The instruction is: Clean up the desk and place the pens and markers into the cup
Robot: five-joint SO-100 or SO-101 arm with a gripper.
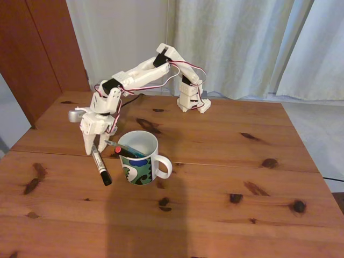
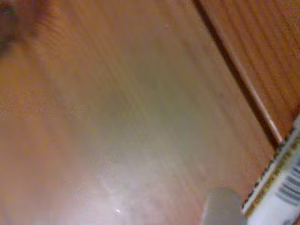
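Observation:
On the reddish-brown desk [image 1: 226, 177] stands the white cup [image 1: 141, 161] with a green, blue and black swirl. A teal pen [image 1: 129, 149] and a black pen with a red end [image 1: 117, 150] lean inside it, sticking out over its left rim. The white marker [image 1: 99, 164] is held just left of the cup, black cap toward the camera. My gripper [image 1: 95, 146] holds the marker's far end, its fingers closed on it. In the wrist view the marker's barcode label [image 2: 281, 187] sits at the bottom right, beside a blurred grey fingertip [image 2: 222, 208].
The arm's base [image 1: 192, 99] stands at the desk's far edge before white curtains. A seam [image 1: 242, 164] crosses the desk behind the cup. A dark wooden door panel stands at the far left. Bare wood lies right of and in front of the cup.

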